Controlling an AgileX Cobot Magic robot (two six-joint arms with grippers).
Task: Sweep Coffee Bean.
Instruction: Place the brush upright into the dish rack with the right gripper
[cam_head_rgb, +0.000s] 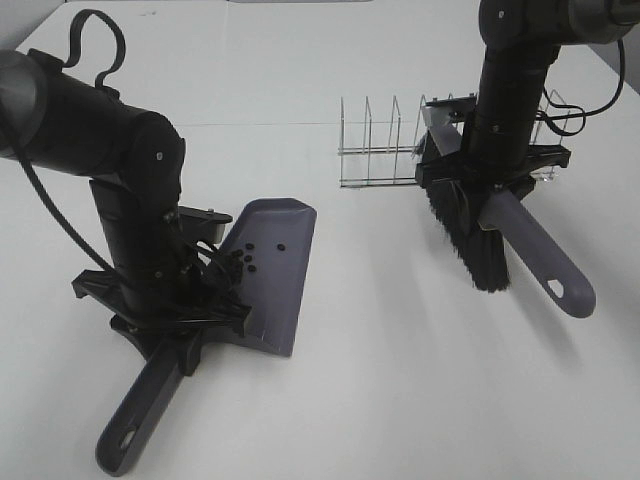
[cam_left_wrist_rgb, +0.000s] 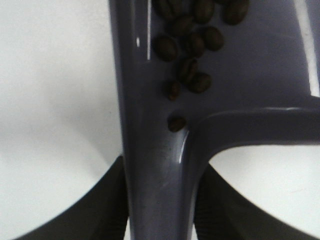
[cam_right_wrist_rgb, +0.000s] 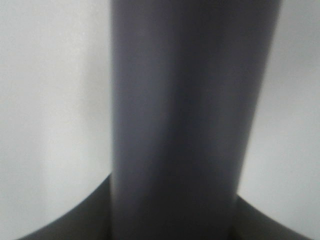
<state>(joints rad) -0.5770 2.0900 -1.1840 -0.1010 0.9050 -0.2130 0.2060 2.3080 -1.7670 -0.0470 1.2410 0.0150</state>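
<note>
Several coffee beans (cam_left_wrist_rgb: 192, 45) lie clustered at the rear of the grey dustpan (cam_head_rgb: 275, 270), close to where its handle joins, their ovals pointing every which way. The pan's long axis runs from the handle at near-left to the mouth at far-right. My left gripper (cam_head_rgb: 185, 335) pinches the dustpan handle and my right gripper (cam_head_rgb: 490, 190) pinches the brush (cam_head_rgb: 475, 245) handle, bristles down, with the wire rack (cam_head_rgb: 385, 145) just behind it and bare table (cam_head_rgb: 400, 350) between pan and brush.

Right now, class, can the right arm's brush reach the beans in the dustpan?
Probably yes: only open table lies between the brush and the dustpan, though the left arm crowds the coffee beans.
</note>
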